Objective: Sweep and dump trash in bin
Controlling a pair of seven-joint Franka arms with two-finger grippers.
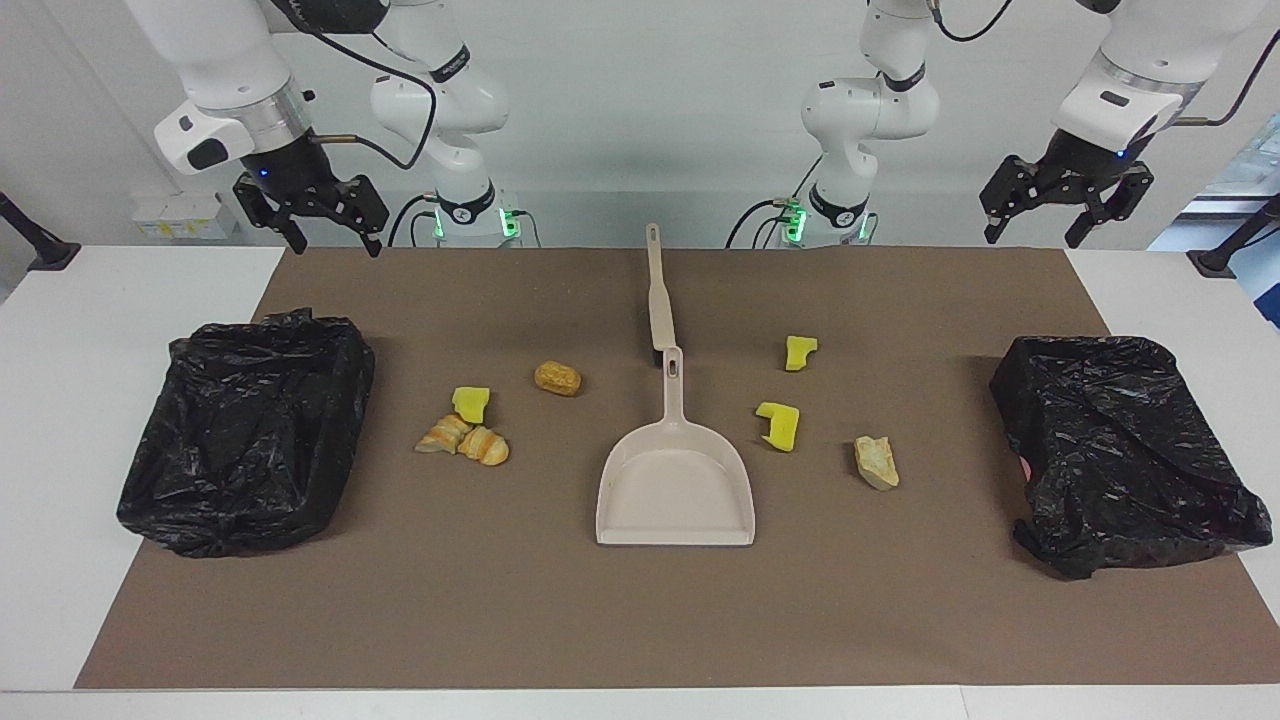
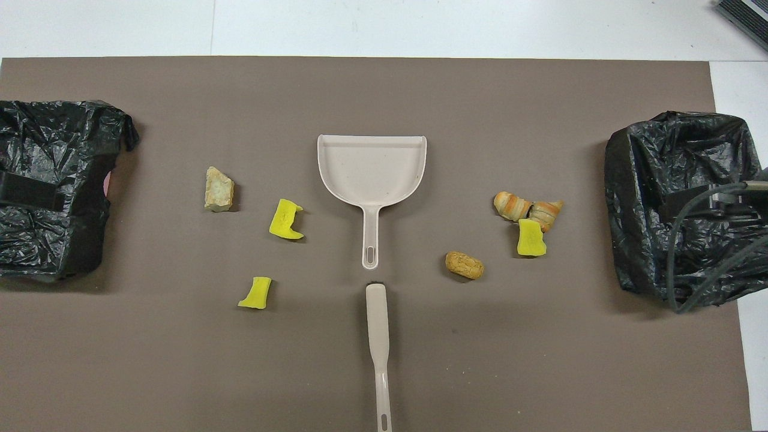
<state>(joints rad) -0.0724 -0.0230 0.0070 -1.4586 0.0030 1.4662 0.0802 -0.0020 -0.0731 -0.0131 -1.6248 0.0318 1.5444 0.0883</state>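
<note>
Facing and overhead views, shared mat [image 1: 560,620]

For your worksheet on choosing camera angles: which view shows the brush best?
The facing view: the whole brush shows there, from the hanging hole to the pale head near the dustpan handle. The overhead view cuts the brush off at the picture's bottom edge, though it shows it lying in line with the dustpan handle.

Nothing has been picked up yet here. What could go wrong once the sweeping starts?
The trash lies split on both sides of the dustpan, so one sweep will likely miss some. The round brown lump could roll away from the brush. Both the left gripper and right gripper hang open, and the slim brush handle may slip when gripped.
</note>
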